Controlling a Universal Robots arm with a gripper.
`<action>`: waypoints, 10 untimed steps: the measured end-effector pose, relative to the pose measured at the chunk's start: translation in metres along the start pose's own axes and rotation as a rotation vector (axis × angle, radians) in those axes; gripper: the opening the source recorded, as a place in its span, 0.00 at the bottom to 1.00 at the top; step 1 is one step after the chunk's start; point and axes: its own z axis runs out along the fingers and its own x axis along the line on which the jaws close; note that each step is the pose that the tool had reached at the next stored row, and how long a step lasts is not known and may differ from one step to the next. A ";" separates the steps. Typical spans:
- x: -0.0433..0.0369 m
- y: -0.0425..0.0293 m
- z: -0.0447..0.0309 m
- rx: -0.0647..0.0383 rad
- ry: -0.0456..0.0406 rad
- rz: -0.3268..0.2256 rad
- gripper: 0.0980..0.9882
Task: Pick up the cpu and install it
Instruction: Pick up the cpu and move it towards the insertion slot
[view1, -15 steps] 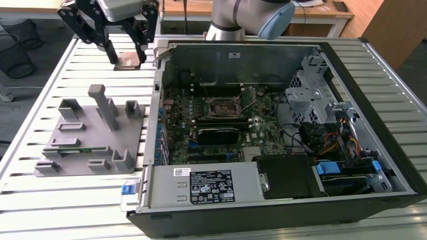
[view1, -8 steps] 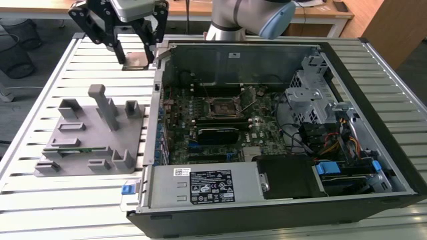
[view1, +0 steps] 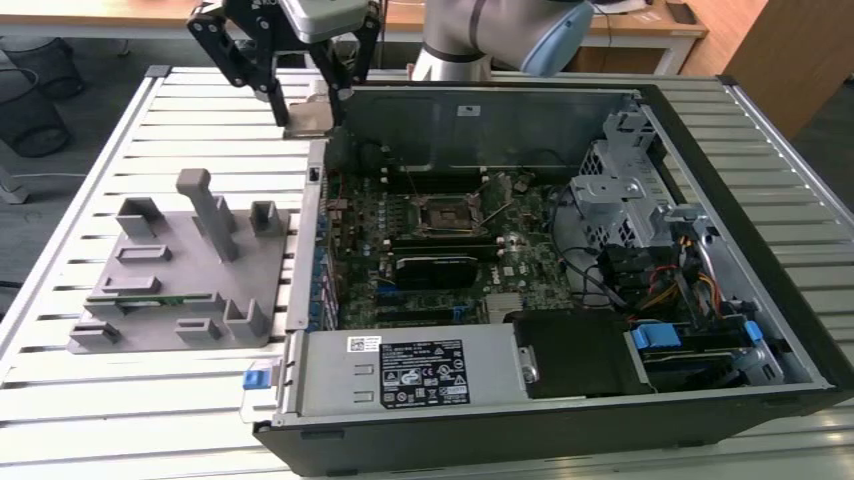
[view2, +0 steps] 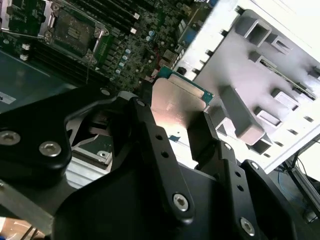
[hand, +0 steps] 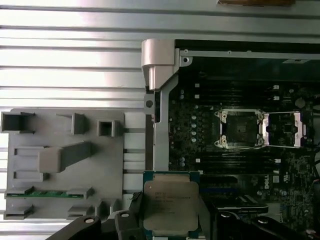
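Your claw (view1: 310, 110) is closed on the cpu (view1: 308, 120), with a black finger (hand: 131, 220) pressed against each of two opposite edges. The cpu is held over the side wall of the open computer case (view1: 747, 300), near its far corner on the exterior view's left. In the first wrist view the cpu (hand: 170, 202) shows a square silver lid with a thin green border. Inside the case, the motherboard (view1: 521, 250) carries the socket (view1: 445, 213), which stands open. Beside the case on the worktop (view1: 134, 420), a gray fixture (view1: 174, 280) holds a green memory stick (view1: 147, 300).
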 end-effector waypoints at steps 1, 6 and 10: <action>-0.0042 0.0009 0.0005 0.000 0.0000 0.000 0.48; -0.0245 0.0045 0.0028 0.000 -0.0001 0.000 0.48; -0.0332 0.0071 0.0039 0.000 -0.0004 0.010 0.48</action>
